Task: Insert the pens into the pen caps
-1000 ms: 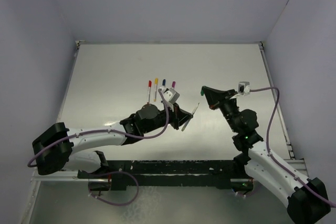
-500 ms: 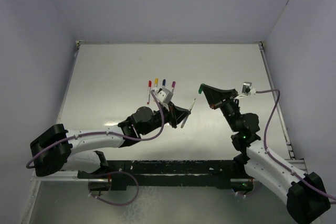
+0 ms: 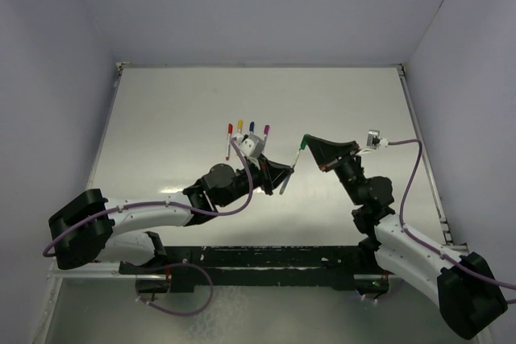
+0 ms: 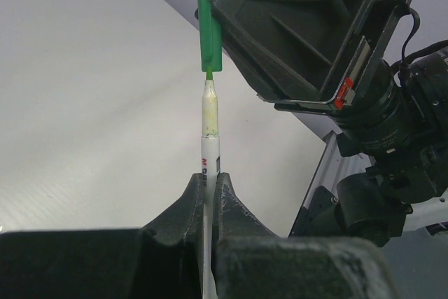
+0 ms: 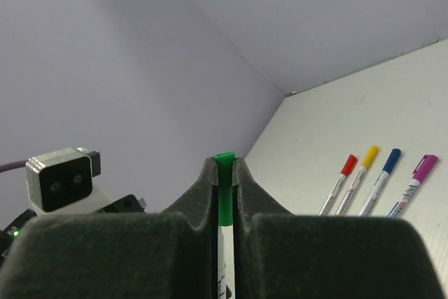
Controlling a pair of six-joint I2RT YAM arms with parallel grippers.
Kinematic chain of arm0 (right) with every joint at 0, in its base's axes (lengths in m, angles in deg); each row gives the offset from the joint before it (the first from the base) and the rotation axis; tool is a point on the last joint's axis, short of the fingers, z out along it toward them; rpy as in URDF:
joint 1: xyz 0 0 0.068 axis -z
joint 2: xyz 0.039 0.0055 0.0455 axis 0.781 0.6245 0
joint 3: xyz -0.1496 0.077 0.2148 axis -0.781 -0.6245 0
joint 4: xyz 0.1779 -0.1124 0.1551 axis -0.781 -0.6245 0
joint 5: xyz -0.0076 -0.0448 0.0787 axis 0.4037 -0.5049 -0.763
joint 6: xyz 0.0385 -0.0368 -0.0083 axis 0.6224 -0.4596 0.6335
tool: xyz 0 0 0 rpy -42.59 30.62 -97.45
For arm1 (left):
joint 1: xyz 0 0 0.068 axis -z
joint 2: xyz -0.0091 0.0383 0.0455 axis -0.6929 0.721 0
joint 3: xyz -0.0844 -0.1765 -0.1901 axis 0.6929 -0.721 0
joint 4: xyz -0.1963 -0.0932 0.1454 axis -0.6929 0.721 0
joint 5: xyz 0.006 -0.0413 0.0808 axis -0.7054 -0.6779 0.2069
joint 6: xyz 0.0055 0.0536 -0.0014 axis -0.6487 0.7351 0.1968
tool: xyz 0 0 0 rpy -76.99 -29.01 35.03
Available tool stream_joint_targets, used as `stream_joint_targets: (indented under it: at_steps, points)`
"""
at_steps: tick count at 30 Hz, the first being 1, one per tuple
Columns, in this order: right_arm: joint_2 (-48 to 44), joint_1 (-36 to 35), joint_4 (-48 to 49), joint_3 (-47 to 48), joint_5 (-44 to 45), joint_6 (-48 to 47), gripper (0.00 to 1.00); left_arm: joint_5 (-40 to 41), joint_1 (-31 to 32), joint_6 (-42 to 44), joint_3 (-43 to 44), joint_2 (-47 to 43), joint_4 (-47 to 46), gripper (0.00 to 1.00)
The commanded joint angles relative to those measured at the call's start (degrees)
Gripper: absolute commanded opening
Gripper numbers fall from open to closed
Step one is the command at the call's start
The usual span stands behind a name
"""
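My left arm (image 3: pixel 153 211) lies low and long, reaching from its base at the near left toward the middle of the table (image 3: pixel 161 110), with the wrist tipped so the fingers aim up and to the right. My left gripper (image 4: pixel 208 188) is clamped on a pen (image 4: pixel 210 113), pinching it partway along the barrel. The pale shaft sticks out past the fingertips, and a short tail shows behind them in the top view.

My right arm (image 3: pixel 403 243) rises from the near right, bends at the elbow and leans in toward the centre, so its gripper faces the other one. My right gripper (image 5: pixel 224 173) is closed on the green cap (image 5: pixel 224 162), squeezed between the very tips with its end poking just past them.

From the left wrist, the cap sits directly above the pen and in line with it. The pen's green tip meets the cap's lower mouth, but I cannot tell how far in it sits. Both are held up off the table, between my two wrists.

Just beyond my left wrist, four capped pens (image 5: pixel 378 178) lie side by side on the table: red, yellow, blue, purple
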Motion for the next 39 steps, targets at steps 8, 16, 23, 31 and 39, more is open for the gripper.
stream_joint_targets:
  at_steps: [8,16,23,31,39]
  points:
    - [0.91,-0.56,6.59,0.86,-0.89,0.92,0.0,0.04,0.07,0.39,0.22,0.48,-3.75,0.0]
    - [1.49,-0.72,6.57,0.78,-1.25,1.11,0.0,0.51,0.02,0.44,0.07,0.26,-3.85,0.0]
    - [2.09,-1.23,6.35,0.6,-1.77,1.24,0.0,1.67,0.05,0.69,-0.5,-0.83,-3.83,0.0]
    - [4.35,-2.82,6.57,0.49,-2.54,1.5,0.0,3.31,0.09,1.61,-0.3,-1.5,-4.03,0.0]
    - [10.56,-6.98,7.77,0.04,-3.56,0.5,0.0,5.61,0.01,3.16,-1.02,-2.71,-8.24,0.0]
